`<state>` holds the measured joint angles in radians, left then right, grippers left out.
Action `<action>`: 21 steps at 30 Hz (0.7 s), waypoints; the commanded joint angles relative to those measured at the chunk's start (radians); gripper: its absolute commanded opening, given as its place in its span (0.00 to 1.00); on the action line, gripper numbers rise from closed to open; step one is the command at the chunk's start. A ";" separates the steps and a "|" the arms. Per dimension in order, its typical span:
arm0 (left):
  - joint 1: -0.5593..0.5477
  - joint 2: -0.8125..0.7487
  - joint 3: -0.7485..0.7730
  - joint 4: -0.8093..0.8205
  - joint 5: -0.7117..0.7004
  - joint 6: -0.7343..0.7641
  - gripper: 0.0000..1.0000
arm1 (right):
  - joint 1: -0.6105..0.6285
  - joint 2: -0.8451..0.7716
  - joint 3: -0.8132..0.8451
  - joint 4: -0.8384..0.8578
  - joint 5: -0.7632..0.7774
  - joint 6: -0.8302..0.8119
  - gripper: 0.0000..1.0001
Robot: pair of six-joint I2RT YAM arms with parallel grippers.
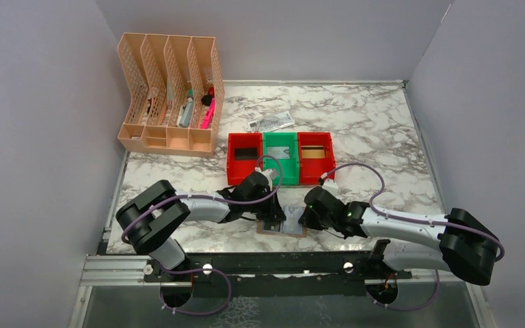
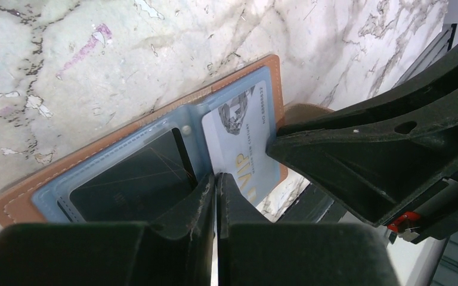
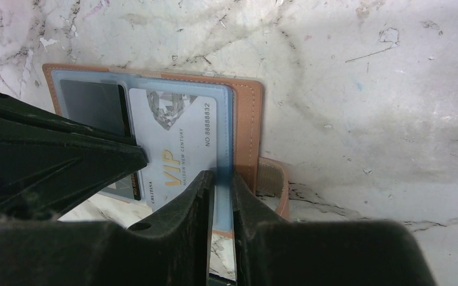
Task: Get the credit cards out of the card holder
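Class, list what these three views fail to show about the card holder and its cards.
Top view: left claw and right claw cover part of the card holder; cards too small.
Left wrist: dark card unreadable through its sleeve; claw hides VIP card corner.
Right wrist: claw hides holder's near edge.

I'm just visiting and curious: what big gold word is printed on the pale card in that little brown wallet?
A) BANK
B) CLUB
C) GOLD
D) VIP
D: the right wrist view shows gold letters spelling VIP on the pale card, below a diamond picture, inside the open card holder.
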<state>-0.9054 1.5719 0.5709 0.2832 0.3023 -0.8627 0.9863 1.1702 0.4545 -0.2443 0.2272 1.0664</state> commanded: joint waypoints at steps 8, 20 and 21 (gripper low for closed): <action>-0.005 -0.071 -0.003 -0.027 -0.050 0.009 0.00 | -0.003 -0.015 -0.041 -0.052 0.054 0.026 0.22; -0.005 -0.127 0.016 -0.149 -0.115 0.052 0.00 | -0.003 -0.049 0.000 -0.060 0.026 -0.012 0.23; -0.004 -0.129 0.017 -0.150 -0.115 0.052 0.00 | -0.003 -0.065 0.007 -0.054 0.017 -0.023 0.24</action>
<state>-0.9054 1.4746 0.5713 0.1684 0.2272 -0.8402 0.9863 1.1454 0.4404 -0.2440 0.2390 1.0798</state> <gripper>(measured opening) 0.008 0.230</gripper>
